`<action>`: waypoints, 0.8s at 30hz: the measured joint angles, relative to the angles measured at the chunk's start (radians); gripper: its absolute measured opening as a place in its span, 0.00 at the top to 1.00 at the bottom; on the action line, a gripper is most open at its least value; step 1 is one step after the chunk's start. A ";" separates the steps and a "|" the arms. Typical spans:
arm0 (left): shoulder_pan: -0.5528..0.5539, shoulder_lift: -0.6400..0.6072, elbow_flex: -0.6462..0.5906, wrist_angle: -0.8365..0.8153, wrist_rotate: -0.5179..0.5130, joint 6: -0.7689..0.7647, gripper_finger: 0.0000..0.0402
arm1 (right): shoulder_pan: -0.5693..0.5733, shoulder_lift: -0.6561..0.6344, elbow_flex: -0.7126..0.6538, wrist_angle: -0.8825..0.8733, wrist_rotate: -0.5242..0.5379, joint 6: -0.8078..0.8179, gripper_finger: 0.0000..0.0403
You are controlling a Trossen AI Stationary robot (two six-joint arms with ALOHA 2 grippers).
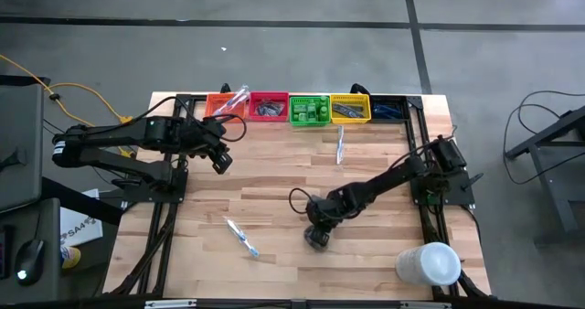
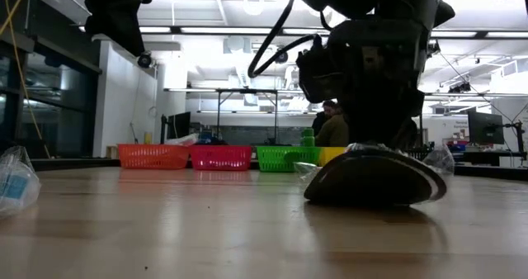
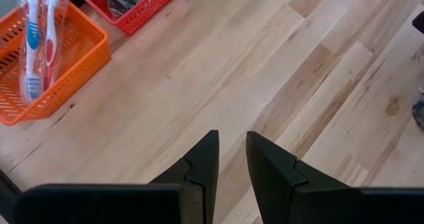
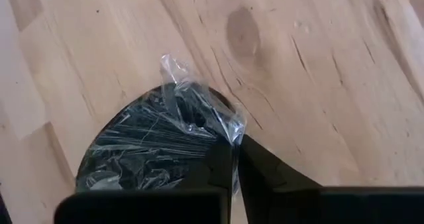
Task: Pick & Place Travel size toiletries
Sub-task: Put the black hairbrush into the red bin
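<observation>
A dark round bundle in clear wrap lies on the wooden table, right of centre and toward the near edge. My right gripper is over it, pointing steeply down and shut on its wrap. In the low view the bundle is tilted under that gripper, its dark underside showing. Two wrapped toothbrushes lie loose: one near the front left, one below the bins. My left gripper hovers over the far left of the table with a narrow gap between its fingers and nothing in it. My right gripper pinches the crinkled clear wrap at the bundle's edge between its two fingers. The fingers come from above, slanting down. The bundle is tipped up, with its underside not flat on the table.
A row of bins stands along the far edge: orange with toothbrushes sticking out, red, green, yellow, blue. A large white cylinder lies at the near right corner.
</observation>
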 joint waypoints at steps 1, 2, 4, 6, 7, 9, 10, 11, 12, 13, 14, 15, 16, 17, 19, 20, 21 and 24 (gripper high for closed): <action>0.000 0.000 0.000 0.000 0.000 0.000 0.80 | -0.007 -0.001 0.000 0.008 -0.004 0.005 0.99; 0.000 0.000 0.000 0.000 0.000 0.000 0.80 | -0.014 -0.010 -0.001 0.011 -0.006 0.010 0.99; 0.000 0.000 0.000 -0.001 0.000 0.000 0.80 | -0.029 -0.021 -0.002 0.013 -0.003 0.009 0.99; 0.001 0.000 0.001 -0.003 0.000 0.000 0.80 | -0.044 -0.030 -0.002 0.022 0.004 0.009 0.99; 0.000 0.000 0.001 -0.003 0.000 0.000 0.80 | -0.050 -0.037 -0.002 0.022 0.005 0.009 0.99; 0.000 0.000 0.001 -0.003 0.000 0.000 0.80 | -0.066 -0.050 -0.002 0.030 0.010 0.008 0.99; 0.000 0.000 0.001 -0.003 0.000 0.000 0.80 | -0.074 -0.056 -0.002 0.035 0.010 0.008 0.99; 0.000 0.000 0.001 -0.003 0.000 0.000 0.80 | -0.081 -0.065 -0.002 0.032 0.010 0.006 0.99; 0.000 0.000 0.001 -0.003 0.000 0.000 0.80 | -0.090 -0.075 -0.002 0.027 0.011 -0.001 0.99; 0.000 0.000 0.001 -0.003 0.000 0.000 0.80 | -0.099 -0.085 -0.002 0.034 0.010 -0.009 0.99; 0.000 0.000 0.001 -0.002 0.000 -0.001 0.80 | -0.109 -0.095 -0.001 0.043 0.009 -0.016 0.99; 0.000 0.000 0.001 -0.003 0.000 -0.003 0.80 | -0.119 -0.107 -0.001 0.043 0.009 -0.022 0.99; 0.000 0.000 0.001 -0.003 0.000 -0.003 0.80 | -0.130 -0.122 -0.001 0.033 0.010 -0.032 0.99; 0.000 0.000 0.001 -0.002 0.000 -0.003 0.80 | -0.144 -0.137 -0.002 0.034 0.011 -0.043 0.99; 0.000 0.000 0.001 -0.002 0.000 -0.004 0.80 | -0.171 -0.167 0.000 0.050 0.015 -0.070 0.99; 0.000 0.000 0.001 -0.003 0.000 -0.008 0.80 | -0.187 -0.179 0.000 0.052 0.018 -0.085 0.99; 0.000 0.000 0.001 -0.002 0.000 -0.014 0.80 | -0.204 -0.192 0.000 0.059 0.018 -0.101 0.99; 0.000 0.000 0.001 -0.002 -0.002 -0.027 0.80 | -0.263 -0.236 0.000 0.098 0.017 -0.161 0.99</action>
